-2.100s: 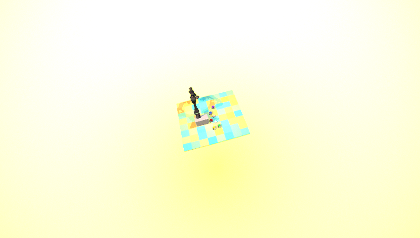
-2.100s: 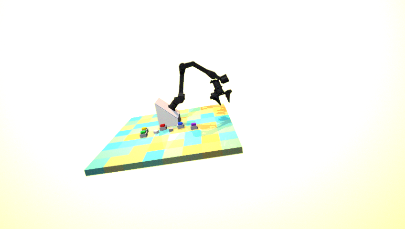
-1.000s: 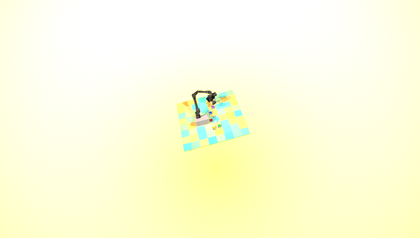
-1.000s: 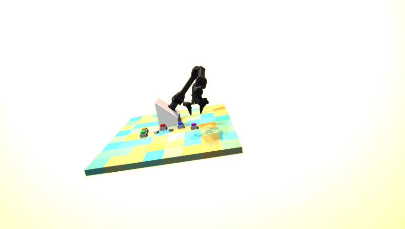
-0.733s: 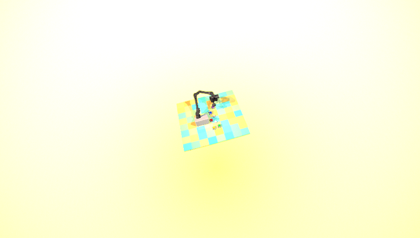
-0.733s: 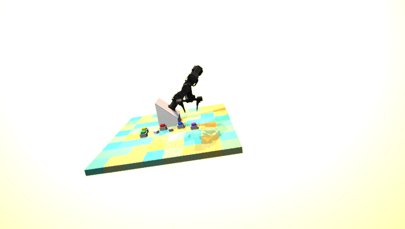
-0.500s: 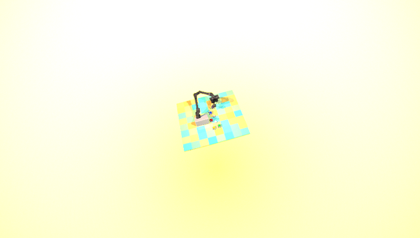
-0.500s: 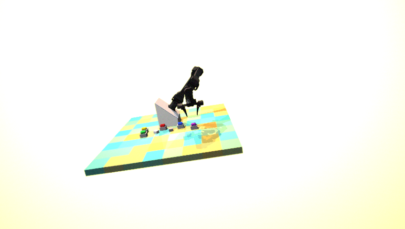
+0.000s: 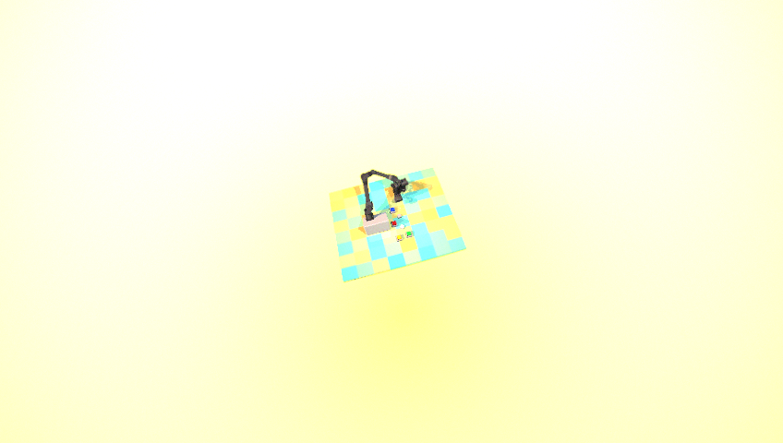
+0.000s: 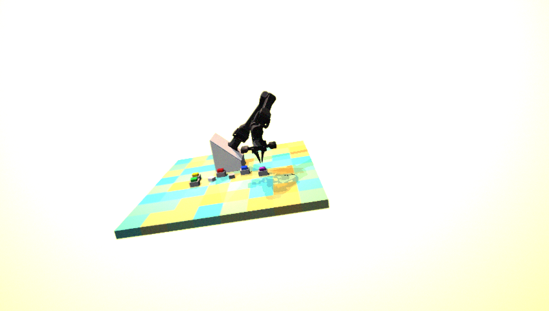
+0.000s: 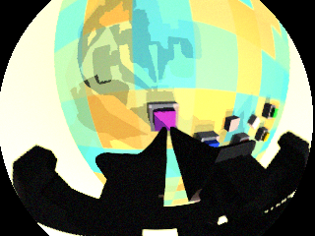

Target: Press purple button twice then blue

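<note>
The first press of the purple button (image 10: 262, 168) is judged to be the step in hand. The gripper (image 10: 260, 160) is hung just above that button, not yet touching it, with its fingers drawn narrow into a single point and nothing held between them. In the wrist view the purple button (image 11: 164, 118) is seen at twelve o'clock from the closed tips. The blue button (image 10: 244, 168) is found just beside it at nine o'clock in the exterior view, the red button (image 10: 220, 170) farther along. A straight descent is called for until the cap bottoms out, followed by a lift.
</note>
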`<state>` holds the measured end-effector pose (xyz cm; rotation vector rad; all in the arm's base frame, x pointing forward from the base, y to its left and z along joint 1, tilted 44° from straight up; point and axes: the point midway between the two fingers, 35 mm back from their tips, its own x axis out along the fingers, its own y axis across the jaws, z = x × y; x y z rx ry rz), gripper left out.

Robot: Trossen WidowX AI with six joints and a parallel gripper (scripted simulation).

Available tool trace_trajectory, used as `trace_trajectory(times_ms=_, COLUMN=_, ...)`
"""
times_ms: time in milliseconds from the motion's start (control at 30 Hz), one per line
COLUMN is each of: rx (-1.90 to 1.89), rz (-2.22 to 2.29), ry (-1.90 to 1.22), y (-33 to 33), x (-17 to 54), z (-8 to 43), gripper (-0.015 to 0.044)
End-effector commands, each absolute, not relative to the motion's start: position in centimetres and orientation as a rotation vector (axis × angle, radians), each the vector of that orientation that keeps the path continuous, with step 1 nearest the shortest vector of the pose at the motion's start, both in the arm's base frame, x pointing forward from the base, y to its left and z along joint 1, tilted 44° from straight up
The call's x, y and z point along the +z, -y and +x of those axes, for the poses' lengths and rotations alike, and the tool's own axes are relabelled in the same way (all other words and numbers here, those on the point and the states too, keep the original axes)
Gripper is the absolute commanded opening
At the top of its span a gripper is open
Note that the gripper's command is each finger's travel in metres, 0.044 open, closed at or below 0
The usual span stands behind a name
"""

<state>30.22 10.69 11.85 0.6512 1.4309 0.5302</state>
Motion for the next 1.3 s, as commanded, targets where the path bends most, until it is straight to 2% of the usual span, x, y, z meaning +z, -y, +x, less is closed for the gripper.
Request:
trace_trajectory(times_ms=0, rx=0.530, rz=0.655, ry=-1.431, y=-10.7, x=11.9, z=30.2, gripper=0.0020)
trace_trajectory(times_ms=1267, rx=0.531, rz=0.656, ry=-1.430, y=-13.1, x=9.4, z=30.5, gripper=0.0020)
